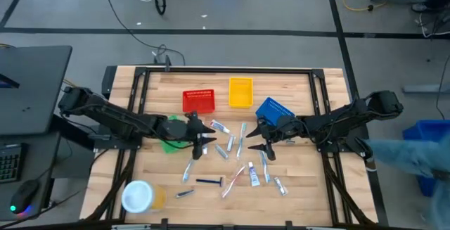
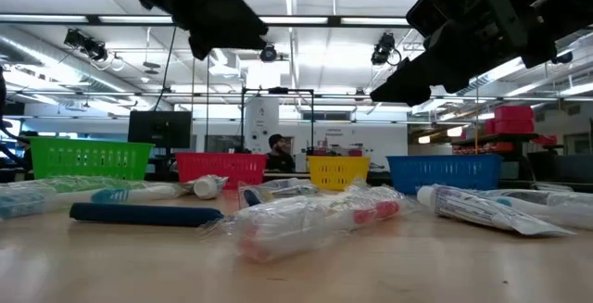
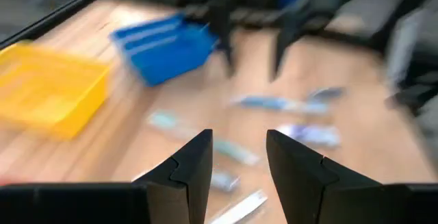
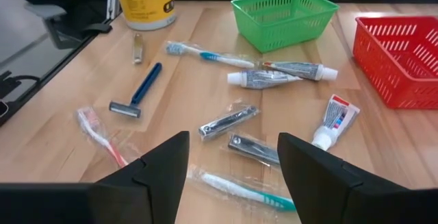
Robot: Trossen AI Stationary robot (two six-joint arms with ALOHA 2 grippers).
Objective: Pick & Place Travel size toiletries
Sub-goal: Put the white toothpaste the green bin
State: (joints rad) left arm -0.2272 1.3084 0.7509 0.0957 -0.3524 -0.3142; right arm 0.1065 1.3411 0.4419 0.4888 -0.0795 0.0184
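1. The left gripper point(image 1: 205, 140) is hovering above the table point(image 1: 295, 198) at about 9 o'clock from the table's centre, just beside the green basket point(image 1: 167, 144). Its two fingers point(image 3: 195, 166) are standing apart with nothing between them.
2. The right gripper point(image 1: 261, 144) is hanging at about 3 o'clock from the centre, beside the blue basket point(image 1: 273, 108). Its jaws are parted and empty too, as its wrist view is showing.
3. The travel size toiletries point(image 1: 232, 161) are lying scattered on the wood between and below the two grippers, spreading toward 6 o'clock.
4. Among them, a blue-handled razor point(image 4: 137, 91) is lying flat toward 7 o'clock of the centre, with a wrapped red toothbrush point(image 4: 101, 136) near it.
5. Two white tubes point(image 4: 282, 75) are resting side by side close to the green basket, and another small tube point(image 4: 332, 119) is lying near the red basket point(image 1: 199, 100).
6. Two wrapped metal clippers point(image 4: 229, 121) are sitting just in front of the right gripper, with a teal toothbrush point(image 4: 241, 186) closer still.
7. The yellow basket point(image 1: 240, 91) is sitting at 12 o'clock, between the red and blue ones.
8. A white-lidded jar point(image 1: 140, 196) is standing at about 8 o'clock, near the table's corner.
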